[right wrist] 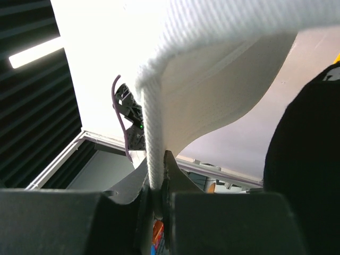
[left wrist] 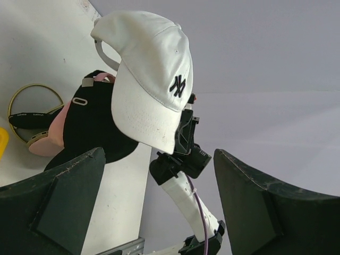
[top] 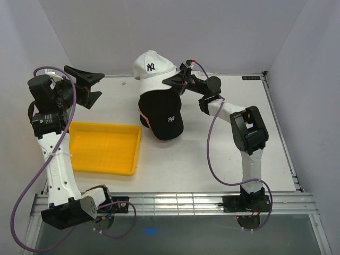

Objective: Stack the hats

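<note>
The white cloth baseball cap with dark embroidered NY logo [left wrist: 151,74] is matt woven twill, and its ribbed weave and stitched brim edge show up close. The black cloth cap with white NY logo [top: 162,114] and the pink cloth cap [left wrist: 56,130] are matt too. The rectangular yellow plastic tray [top: 106,149] looks smooth and slightly glossy. The thin gold wire ring [left wrist: 35,85] gleams like metal. The white table top [top: 223,159] is smooth and matt.

Topmost: white NY cap [top: 153,65], lifted, tilted, above black NY cap [top: 162,114]; pink cap [left wrist: 56,130] under black one.
</note>
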### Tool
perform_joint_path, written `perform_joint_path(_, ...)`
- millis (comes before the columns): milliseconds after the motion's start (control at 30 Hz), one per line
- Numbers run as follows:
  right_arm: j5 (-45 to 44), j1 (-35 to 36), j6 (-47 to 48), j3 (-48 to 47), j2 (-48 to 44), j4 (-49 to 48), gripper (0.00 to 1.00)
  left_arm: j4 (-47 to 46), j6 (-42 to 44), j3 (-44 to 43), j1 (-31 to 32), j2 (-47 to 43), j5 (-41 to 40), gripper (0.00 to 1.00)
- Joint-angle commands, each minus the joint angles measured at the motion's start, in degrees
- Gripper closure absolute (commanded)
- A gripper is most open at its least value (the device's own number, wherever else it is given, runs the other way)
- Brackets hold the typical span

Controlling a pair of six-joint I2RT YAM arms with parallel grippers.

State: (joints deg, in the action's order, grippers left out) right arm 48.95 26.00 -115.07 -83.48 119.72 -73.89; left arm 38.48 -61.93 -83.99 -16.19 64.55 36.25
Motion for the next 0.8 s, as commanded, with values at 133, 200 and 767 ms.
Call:
perform_joint_path(133,0.3,0.5,-20.3,-0.3,-2.3,-32.9,0.92,-0.9,0.8,-1.8,0.4,-0.4,0.1,0.07)
perform_joint_path(200,-0.2,0.5,-20.2,1.5,-3.5,-34.2,0.92,-0.9,0.8,-1.9,0.4,-0.5,0.1,0.07)
perform_joint_path(767,2.1,0.9,-17.2,8.9,-10.0,-34.2,0.92,-0.9,0.8,-1.4,0.6,-0.7,0.3,0.07)
